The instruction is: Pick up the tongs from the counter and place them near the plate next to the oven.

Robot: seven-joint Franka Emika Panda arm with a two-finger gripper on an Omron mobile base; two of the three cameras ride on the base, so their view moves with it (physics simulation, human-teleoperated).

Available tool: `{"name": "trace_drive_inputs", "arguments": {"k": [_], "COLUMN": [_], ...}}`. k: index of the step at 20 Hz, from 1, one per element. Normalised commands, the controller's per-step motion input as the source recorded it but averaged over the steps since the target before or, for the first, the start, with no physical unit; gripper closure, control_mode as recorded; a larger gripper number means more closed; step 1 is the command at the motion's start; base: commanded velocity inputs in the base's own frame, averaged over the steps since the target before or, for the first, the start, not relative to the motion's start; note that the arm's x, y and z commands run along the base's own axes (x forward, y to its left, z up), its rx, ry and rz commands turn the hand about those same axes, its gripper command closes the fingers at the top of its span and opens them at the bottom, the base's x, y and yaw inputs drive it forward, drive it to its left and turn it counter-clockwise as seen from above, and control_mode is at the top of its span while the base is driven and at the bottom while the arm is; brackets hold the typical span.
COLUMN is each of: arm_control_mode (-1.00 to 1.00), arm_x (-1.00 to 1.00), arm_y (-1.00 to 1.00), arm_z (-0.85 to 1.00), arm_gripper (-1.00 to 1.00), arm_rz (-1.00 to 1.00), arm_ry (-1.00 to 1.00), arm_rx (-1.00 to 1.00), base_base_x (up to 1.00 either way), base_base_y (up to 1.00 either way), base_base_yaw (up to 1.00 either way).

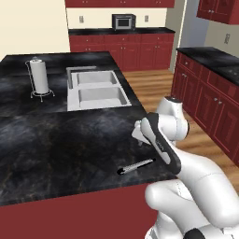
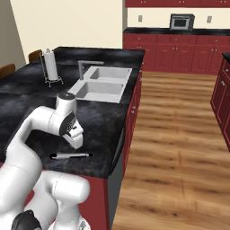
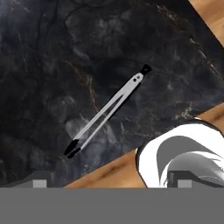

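The tongs (image 1: 136, 165) (image 2: 70, 156) lie flat on the black marbled counter (image 1: 56, 140) (image 2: 105, 119) close to its front edge. In the hand view the tongs (image 3: 107, 109) run diagonally, with the black joined end at the upper right and the dark tips at the lower left. My gripper (image 2: 77, 143) (image 3: 112, 183) hovers a short way above the counter (image 3: 48, 61), roughly over the tongs, and points down. It is open, its fingertips (image 3: 40, 183) are wide apart, and it holds nothing. The plate is out of view.
A white double sink (image 1: 95, 88) (image 2: 101, 87) sits in the counter past the arm. A paper towel stand (image 1: 39, 77) (image 2: 50, 66) is at the far left. Wood floor (image 2: 175, 134) lies right of the counter, with red cabinets (image 1: 210, 93) beyond and a microwave (image 1: 123, 21) on the back wall counter.
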Motion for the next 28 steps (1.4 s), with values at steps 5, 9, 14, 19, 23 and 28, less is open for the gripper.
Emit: {"name": "trace_drive_inputs", "arguments": {"k": [5, 9, 14, 19, 23, 28], "arm_control_mode": [-1.0, -1.0, -1.0, -1.0, -1.0, -1.0], "arm_x": [0.16, 0.22, 0.15, 0.22, 0.23, 0.04], "arm_y": [0.17, 0.15, 0.21, 0.21, 0.17, 0.09], "arm_z": [-0.56, -0.47, -0.49, -0.39, -0.42, -0.43], "arm_gripper": [-1.0, -1.0, -1.0, -1.0, -1.0, -1.0], "arm_rz": [0.0, -0.01, -0.02, 0.0, 0.0, 0.0], "arm_ry": [0.0, 0.0, 0.0, -0.01, 0.0, -0.01], "arm_rx": [0.0, 0.02, 0.03, 0.0, 0.0, -0.02], "base_base_x": [0.0, 0.0, 0.0, 0.0, 0.0, 0.0], "base_base_y": [0.0, 0.0, 0.0, 0.0, 0.0, 0.0], "base_base_yaw": [0.0, 0.0, 0.0, 0.0, 0.0, 0.0]}}
